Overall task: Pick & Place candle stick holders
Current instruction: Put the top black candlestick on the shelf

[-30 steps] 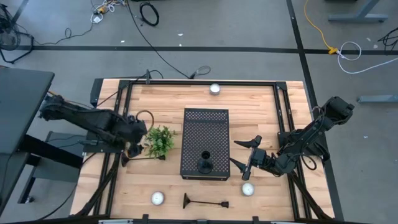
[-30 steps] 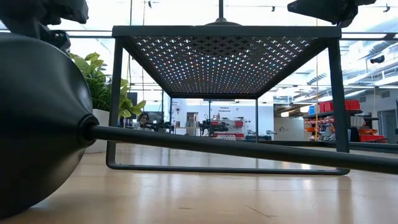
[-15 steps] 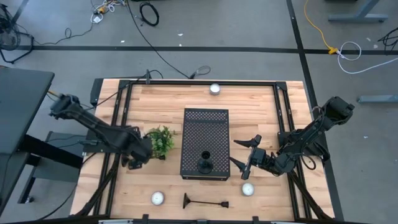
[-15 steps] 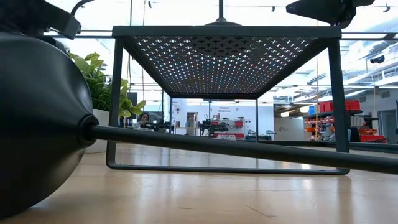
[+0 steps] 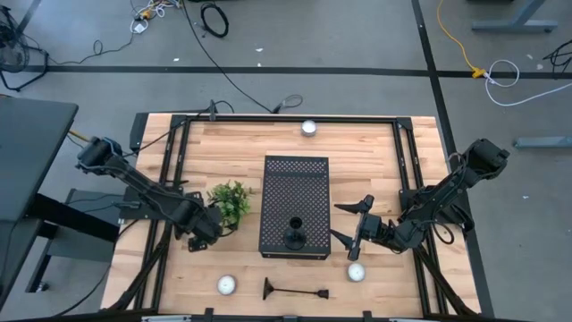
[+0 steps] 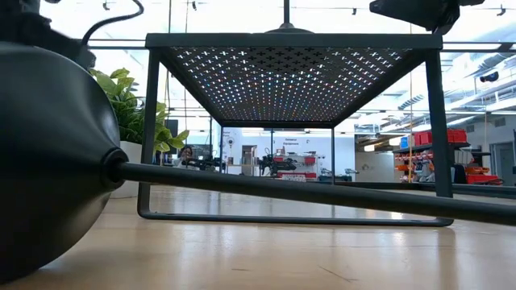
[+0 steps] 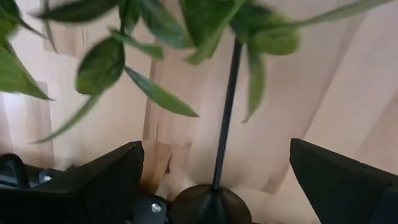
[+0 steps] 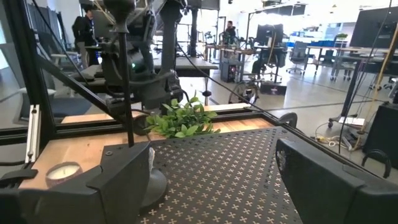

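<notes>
One candle stick holder (image 5: 293, 234) stands upright atop the perforated box (image 5: 295, 183).

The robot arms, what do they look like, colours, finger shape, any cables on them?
Both arms are dark, nearly black, built of jointed links. The right gripper has two slim, pointed black fingers; in its wrist view they look like broad matte black slabs. The left gripper is a dark, bulky head, its fingers equally matte black. No markings are visible, and a black cable can be made out along the left arm.
</notes>
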